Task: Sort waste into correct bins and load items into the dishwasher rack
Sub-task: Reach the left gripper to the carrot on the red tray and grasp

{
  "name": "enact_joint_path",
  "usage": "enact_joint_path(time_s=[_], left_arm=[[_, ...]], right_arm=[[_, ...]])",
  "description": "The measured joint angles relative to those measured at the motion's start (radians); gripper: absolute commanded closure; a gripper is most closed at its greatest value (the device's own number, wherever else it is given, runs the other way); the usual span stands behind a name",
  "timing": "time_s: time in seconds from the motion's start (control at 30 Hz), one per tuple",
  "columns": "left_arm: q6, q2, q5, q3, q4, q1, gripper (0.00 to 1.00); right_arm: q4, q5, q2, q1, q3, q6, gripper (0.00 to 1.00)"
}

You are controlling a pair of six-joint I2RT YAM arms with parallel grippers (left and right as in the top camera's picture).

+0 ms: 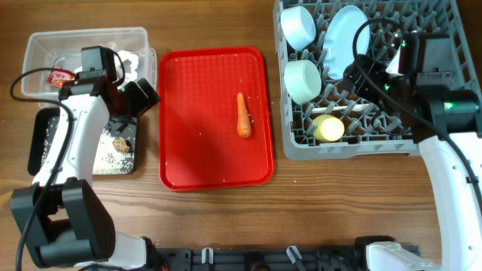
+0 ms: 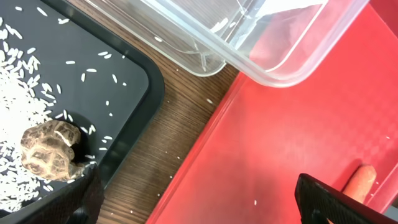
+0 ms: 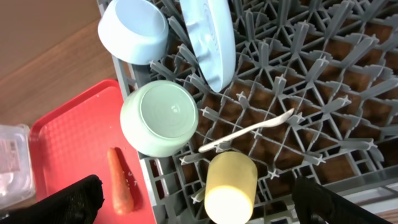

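An orange carrot (image 1: 242, 114) lies on the flat red tray (image 1: 203, 150). My left gripper (image 1: 141, 95) is open and empty, above the gap between the black tray (image 1: 41, 143) and the red tray; in its wrist view (image 2: 198, 199) the brown scrap (image 2: 51, 151) and rice (image 2: 18, 106) lie in the black tray. The clear tub (image 1: 45, 45) holds a red wrapper (image 1: 59, 76) and tissue (image 1: 128, 56). My right gripper (image 1: 360, 75) is open and empty over the grey rack (image 1: 429, 143), which holds two bowls (image 3: 133, 31) (image 3: 159, 118), the plate (image 3: 211, 37), spoon (image 3: 249, 130) and yellow cup (image 3: 229, 186).
A few stray rice grains lie on the wood (image 2: 180, 155) between the black tray and the red tray, and on the red tray itself. The right half of the rack (image 3: 323, 81) has bare pegs. Bare wooden table (image 1: 226, 218) lies in front of the trays.
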Motion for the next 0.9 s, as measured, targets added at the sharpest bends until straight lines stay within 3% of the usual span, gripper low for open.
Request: enact_joint_path(time_s=[0.23, 0.37, 0.47, 0.63, 0.8, 0.9], left_arm=[[0.070, 0.000, 0.187, 0.001, 0.048, -0.028, 0.00], [0.154, 0.000, 0.212, 0.039, 0.047, -0.172, 0.00], [0.196, 0.000, 0.098, 0.095, 0.080, -0.394, 0.00], [0.212, 0.027, -0.072, 0.100, 0.133, -0.632, 0.00], [0.234, 0.210, -0.127, 0.105, 0.171, -0.680, 0.01], [0.259, 0.278, -0.135, 0.105, 0.193, -0.693, 0.09]], right_arm=[[-0.006, -0.004, 0.000, 0.000, 0.000, -0.025, 0.00], [-0.006, -0.005, 0.000, 0.000, 0.000, -0.026, 0.00], [-0.008, -0.004, 0.000, 0.000, 0.000, -0.033, 0.00], [-0.014, -0.004, 0.000, 0.000, 0.000, -0.040, 0.00], [-0.029, -0.004, 0.000, 0.000, 0.000, -0.048, 0.00], [-0.033, -0.004, 0.000, 0.000, 0.000, -0.051, 0.00]])
